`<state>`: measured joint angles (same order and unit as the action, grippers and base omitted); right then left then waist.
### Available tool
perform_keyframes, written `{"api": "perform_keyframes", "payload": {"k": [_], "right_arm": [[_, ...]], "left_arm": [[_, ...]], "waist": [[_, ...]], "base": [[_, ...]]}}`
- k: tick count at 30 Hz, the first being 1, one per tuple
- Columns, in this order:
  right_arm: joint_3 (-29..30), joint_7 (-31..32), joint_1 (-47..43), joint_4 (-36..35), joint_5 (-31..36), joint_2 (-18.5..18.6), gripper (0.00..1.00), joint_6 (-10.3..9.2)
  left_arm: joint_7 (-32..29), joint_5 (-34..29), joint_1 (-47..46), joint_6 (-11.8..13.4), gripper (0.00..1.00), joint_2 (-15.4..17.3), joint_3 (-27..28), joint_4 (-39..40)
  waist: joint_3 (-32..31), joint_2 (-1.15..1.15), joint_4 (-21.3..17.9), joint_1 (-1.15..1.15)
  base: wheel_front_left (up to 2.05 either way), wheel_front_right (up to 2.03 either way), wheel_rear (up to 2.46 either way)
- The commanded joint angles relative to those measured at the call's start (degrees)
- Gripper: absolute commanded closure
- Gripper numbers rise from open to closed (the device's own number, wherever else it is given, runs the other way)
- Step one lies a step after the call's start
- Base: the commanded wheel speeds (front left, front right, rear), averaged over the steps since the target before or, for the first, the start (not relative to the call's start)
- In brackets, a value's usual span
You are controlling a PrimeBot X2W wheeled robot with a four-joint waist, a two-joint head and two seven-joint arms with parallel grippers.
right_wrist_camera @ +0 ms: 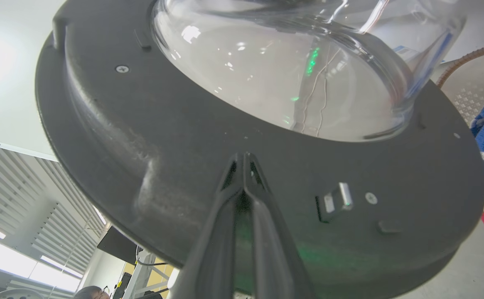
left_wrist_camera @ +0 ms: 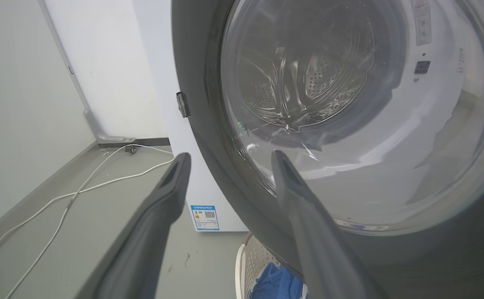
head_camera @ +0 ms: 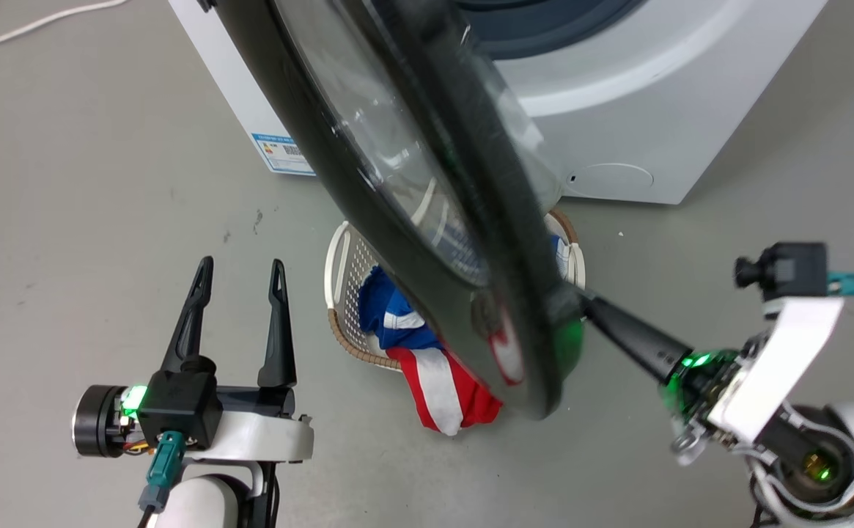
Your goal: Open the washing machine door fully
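Sets right gripper (right_wrist_camera: 245, 160), fingers pressed together and empty, against inner rim of washing machine door (head_camera: 397, 183), half-swung over basket (head_camera: 333, 264). Holds left gripper (head_camera: 240, 275) spread wide, empty. Probably rigid, heavy, glass slick: better pushing matte rim far from hinge.

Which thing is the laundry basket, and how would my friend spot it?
Find the big white washing machine. On the floor just in front of it, under the open washing machine door, sits the laundry basket. It is white with little holes and a brown woven rim, and only it holds blue, red and white cloth.
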<state>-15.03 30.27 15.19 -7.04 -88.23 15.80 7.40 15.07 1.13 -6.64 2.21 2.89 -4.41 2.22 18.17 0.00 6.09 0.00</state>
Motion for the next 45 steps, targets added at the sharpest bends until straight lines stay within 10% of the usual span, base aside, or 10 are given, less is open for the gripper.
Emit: {"api": "perform_keyframes", "payload": {"k": [1, 26, 30, 31, 32, 45], "right_arm": [[-0.8, -0.1, -1.3, -0.4, -0.1, -0.6, 1.0, 0.17], [-9.9, -4.7, -7.2, 2.3, 1.4, -7.7, 1.0, 0.17], [-6.6, -8.9, -9.6, 0.9, -0.1, -7.9, 0.55, 0.17], [-5.4, -10.1, -10.3, 0.4, -0.6, -7.9, 0.13, 0.17], [-4.2, -11.4, -11.0, -0.1, -0.9, -8.0, 0.0, 0.17], [10.5, -35.4, -17.1, -6.9, 9.5, -6.8, 0.0, 0.17]], "left_arm": [[0.2, -0.5, 0.6, -0.1, 0.0, 0.0, 0.1, -0.1], [0.2, -0.1, 3.8, 0.4, 0.0, 0.0, 0.4, -1.7], [0.2, 0.0, 5.4, 0.4, 0.0, 0.1, 0.9, -2.3], [0.2, 0.0, 5.9, 0.4, 0.0, 0.1, 1.1, -2.4], [0.2, 0.0, 6.4, 0.4, 0.0, 0.2, 1.2, -2.5], [0.2, -0.1, 11.7, 0.5, 0.0, 0.7, 3.2, -2.6]], "waist": [[-0.6, 0.0, 0.1, 0.0], [-5.5, 0.0, 1.5, 0.0], [-8.1, 0.0, 1.1, 0.0], [-8.9, 0.0, 1.0, 0.0], [-9.6, 0.0, 0.8, 0.0], [-16.3, 0.0, -1.1, 0.0]], "base": [[0.0, 0.0, 0.0], [0.0, 0.0, 0.0], [0.0, 0.0, 0.0], [0.0, 0.0, 0.0], [0.0, 0.0, 0.0], [0.0, 0.0, 0.0]]}}
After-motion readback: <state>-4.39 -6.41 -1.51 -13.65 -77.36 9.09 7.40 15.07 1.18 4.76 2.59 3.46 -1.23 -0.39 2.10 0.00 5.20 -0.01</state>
